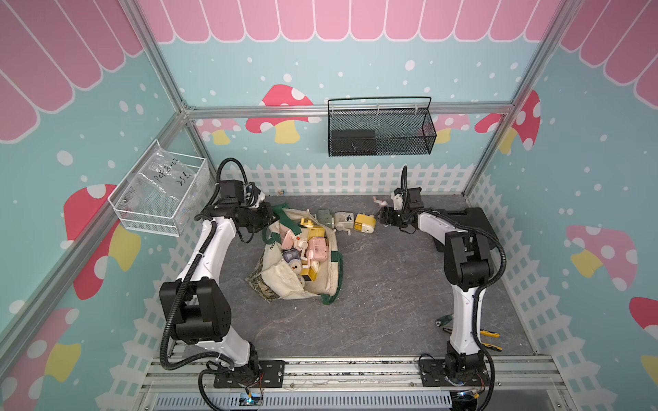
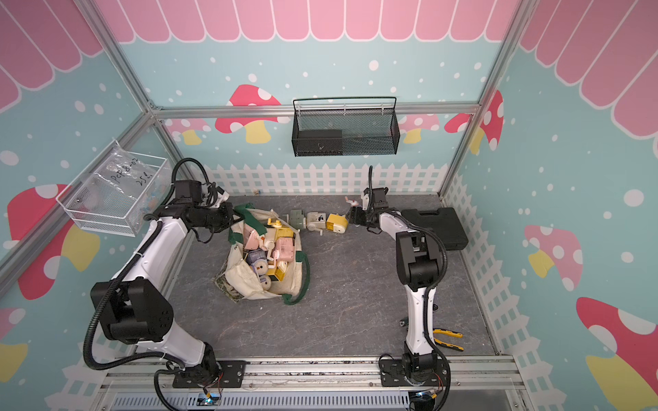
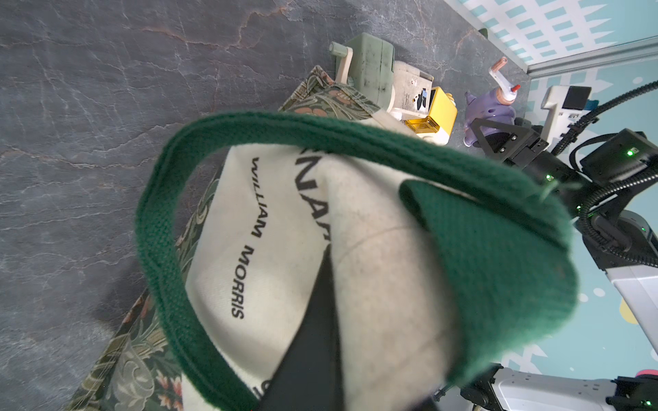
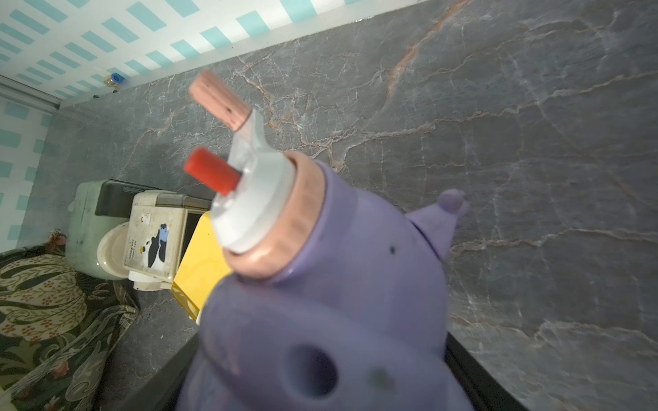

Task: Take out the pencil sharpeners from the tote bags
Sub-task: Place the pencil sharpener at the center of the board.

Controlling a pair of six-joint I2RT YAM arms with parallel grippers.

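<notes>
left arm (image 1: pixel 208 259): based at 7 o'clock in both top views, elbow raised, forearm reaching toward 3 o'clock
left tool (image 1: pixel 272 216): clamped tight on the tote bag (image 1: pixel 285 281) at its green handle (one black finger (image 3: pixel 313 320) shows)
right arm (image 1: pixel 463 320): based at 5 o'clock, forearm reaching toward 9 o'clock
right tool (image 1: pixel 384 215): jaws wide, gripping a purple pencil sharpener (image 4: pixel 338 302)

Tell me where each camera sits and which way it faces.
Top views: high at the front, looking down toward the back wall; left arm and right arm show whole.
Left wrist: on the left arm, looking along its jaws at the tote bag they pinch; one black jaw shows.
Right wrist: on the right arm, looking past the purple sharpener in its jaws.
Shared: both wrist views catch the yellow sharpener.
</notes>
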